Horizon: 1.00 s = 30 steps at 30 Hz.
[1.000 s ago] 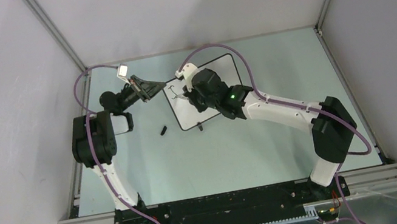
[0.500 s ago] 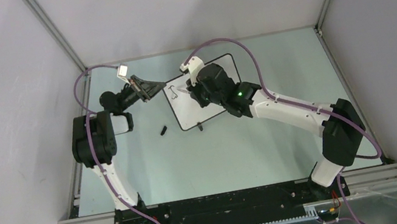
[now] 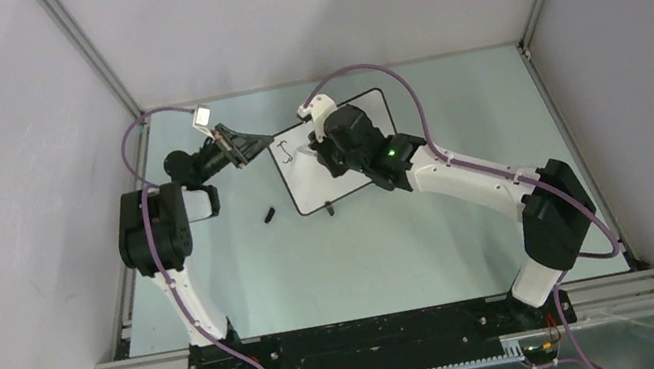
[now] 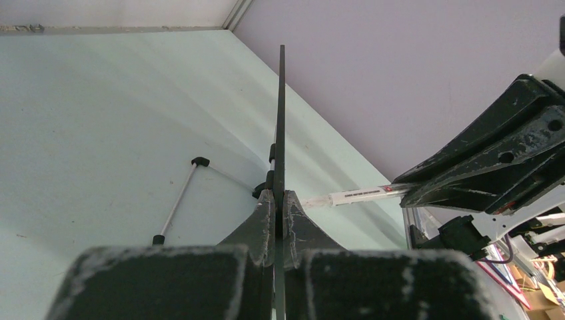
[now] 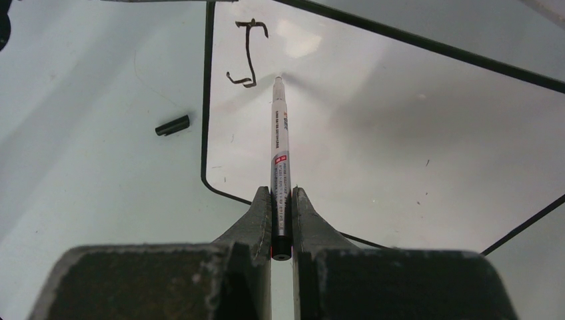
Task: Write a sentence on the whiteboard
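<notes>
Your right gripper (image 5: 281, 195) is clamped on the marker pen (image 5: 280, 143), tip by the sentence (image 5: 248, 55), only a "J" so far, top-left of the whiteboard (image 5: 400, 127); left gripper (image 4: 278, 200) pinches the board's edge. Nearly all words left to write

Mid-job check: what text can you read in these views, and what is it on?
"J": black handwritten letter on the small white black-framed whiteboard.
Print and red label on the slim white marker pen: too small to read.
No other text visible.
</notes>
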Motion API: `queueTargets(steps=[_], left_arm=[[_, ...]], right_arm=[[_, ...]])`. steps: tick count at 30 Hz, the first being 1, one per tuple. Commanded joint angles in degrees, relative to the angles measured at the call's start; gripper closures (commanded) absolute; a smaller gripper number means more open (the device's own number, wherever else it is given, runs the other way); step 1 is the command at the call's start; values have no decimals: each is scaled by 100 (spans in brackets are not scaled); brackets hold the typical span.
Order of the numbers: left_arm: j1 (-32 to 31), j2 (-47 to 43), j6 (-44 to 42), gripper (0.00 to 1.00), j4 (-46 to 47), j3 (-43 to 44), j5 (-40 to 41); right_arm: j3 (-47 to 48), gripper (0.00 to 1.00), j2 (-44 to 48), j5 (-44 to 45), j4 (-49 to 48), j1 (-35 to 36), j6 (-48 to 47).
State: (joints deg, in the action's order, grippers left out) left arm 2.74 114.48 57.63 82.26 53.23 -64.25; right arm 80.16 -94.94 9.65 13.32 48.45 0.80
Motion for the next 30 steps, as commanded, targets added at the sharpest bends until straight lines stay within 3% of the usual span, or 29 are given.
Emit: queueTargets(steps=[1,30], left_arm=[[16,-9,81,100,475,115,-71],[16,5,82,100,484,116,-80]], right_arm=[[261,100,-51,68,21,-36,72],[591,100,-313,96,223,-130,139]])
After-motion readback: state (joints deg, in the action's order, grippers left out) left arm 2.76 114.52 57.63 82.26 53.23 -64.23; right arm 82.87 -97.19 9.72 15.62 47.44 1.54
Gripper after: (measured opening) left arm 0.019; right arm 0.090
